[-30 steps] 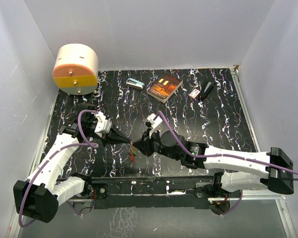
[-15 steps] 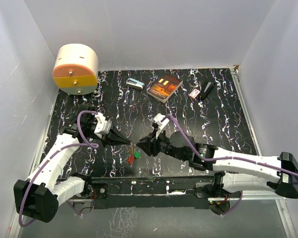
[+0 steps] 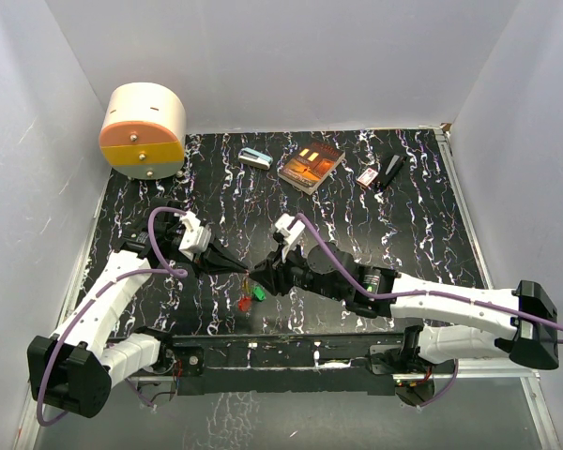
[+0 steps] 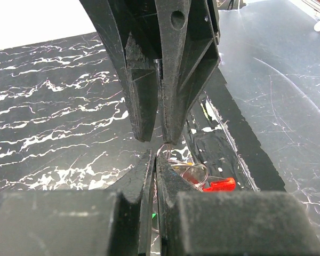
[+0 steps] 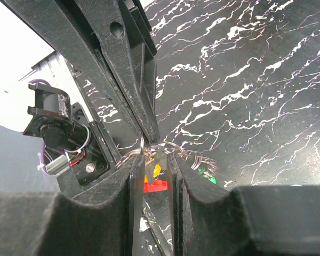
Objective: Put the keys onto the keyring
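Note:
My left gripper (image 3: pixel 243 272) is shut on the thin wire keyring (image 4: pixel 196 168) and holds it well above the black marbled table near the front edge. In the left wrist view its tips (image 4: pixel 153 158) pinch the wire. Small keys hang from the ring: a red one (image 3: pixel 245 304) and a green one (image 3: pixel 259 293). The right wrist view shows them as red (image 5: pixel 156 185), yellow (image 5: pixel 157 169) and green (image 5: pixel 208 176). My right gripper (image 3: pixel 260 281) meets the left one tip to tip. Its fingers (image 5: pixel 156 158) stand slightly apart, and the ring's coils (image 5: pixel 188 153) lie at their tips.
A round cream-and-orange container (image 3: pixel 143 131) stands at the back left. A teal-and-white box (image 3: pixel 254 157), a book (image 3: pixel 311 165), a red-and-white box (image 3: pixel 367 176) and a black object (image 3: pixel 392 169) lie along the back. The table's front rail (image 3: pixel 291 349) is well below the grippers.
My right gripper drew back to the right half a second ago and has come back to the left gripper's tip. The red and green keys now hang in plain view below the ring.

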`<state>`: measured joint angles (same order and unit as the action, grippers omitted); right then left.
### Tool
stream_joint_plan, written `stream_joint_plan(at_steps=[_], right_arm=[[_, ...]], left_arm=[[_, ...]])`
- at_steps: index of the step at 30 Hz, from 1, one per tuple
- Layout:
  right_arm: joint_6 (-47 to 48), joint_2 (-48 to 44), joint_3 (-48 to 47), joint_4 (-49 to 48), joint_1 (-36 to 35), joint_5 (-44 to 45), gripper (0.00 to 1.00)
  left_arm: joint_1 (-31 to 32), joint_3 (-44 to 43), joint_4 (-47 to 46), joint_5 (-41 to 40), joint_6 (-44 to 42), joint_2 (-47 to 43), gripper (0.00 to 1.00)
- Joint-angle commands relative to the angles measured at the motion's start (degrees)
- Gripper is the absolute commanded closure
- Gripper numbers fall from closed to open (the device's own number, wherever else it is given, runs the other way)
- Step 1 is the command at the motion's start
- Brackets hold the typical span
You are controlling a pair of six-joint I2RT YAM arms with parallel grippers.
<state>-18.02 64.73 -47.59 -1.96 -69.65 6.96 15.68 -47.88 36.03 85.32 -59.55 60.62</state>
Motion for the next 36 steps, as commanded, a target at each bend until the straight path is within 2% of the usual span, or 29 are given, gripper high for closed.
stream_joint_plan(at_steps=[1, 21, 28, 36], right_arm=[[0.2, 0.3, -3.2, -3.0, 0.0, -0.9, 0.72], [-2.4, -1.5, -3.1, -1.0, -0.1, -0.6, 0.71], [-3.3, -1.8, -3.2, -0.5, -0.3, -0.4, 0.67], [-1.6, -0.1, -3.8, -2.4, -0.3, 1.2, 0.67]], left_arm=[[0.0, 0.3, 0.1, 4.2, -0.7, -0.5, 1.00], [0.0, 0.7, -3.0, 2.5, 2.0, -0.5, 1.00], [0.0, 0.9, -4.6, 2.0, 3.3, -0.7, 1.00], [0.0, 0.0, -2.8, 2.8, 2.9, -0.7, 1.00]])
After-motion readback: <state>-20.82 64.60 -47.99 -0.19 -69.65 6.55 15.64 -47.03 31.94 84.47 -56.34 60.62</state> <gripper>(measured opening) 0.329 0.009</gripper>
